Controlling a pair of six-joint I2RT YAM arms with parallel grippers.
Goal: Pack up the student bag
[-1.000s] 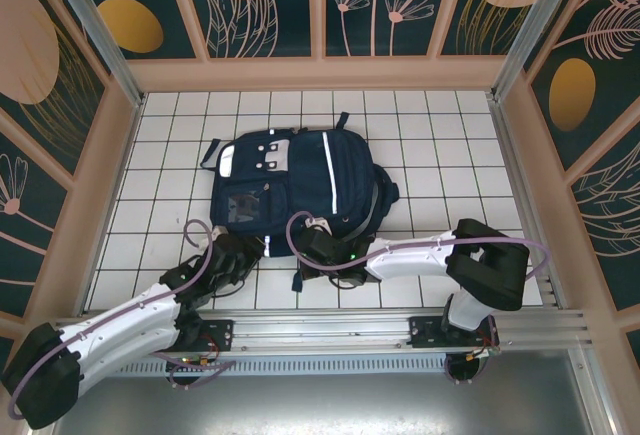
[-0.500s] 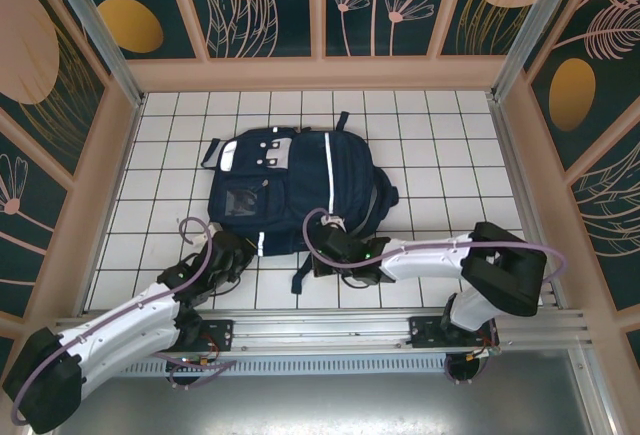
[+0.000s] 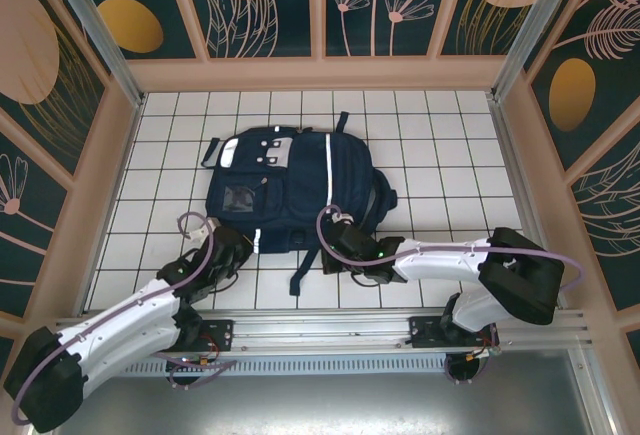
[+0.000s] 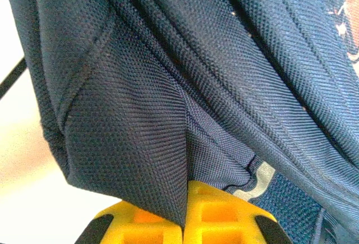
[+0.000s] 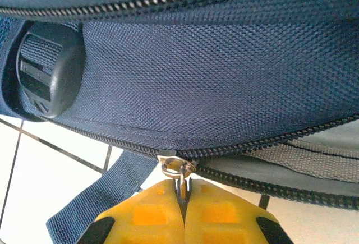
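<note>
The student bag (image 3: 290, 185) is pictured lying flat on the desk (image 3: 440, 155). Fabric at its near corner is clamped in the left tool (image 4: 184, 227), likely as an anchor, while the zip pull (image 5: 178, 168) is pinched by the right tool (image 5: 183, 202). Bare desk is left to its right.

1. Top view: bright, even overhead light; soft shadows beside the student bag (image 3: 290, 185) on the white tiled table (image 3: 440, 155).
2. Left wrist: weave sharp; table at left overexposed, blurred.
3. Right wrist: crisp centre, perhaps softer at bottom edge.
</note>
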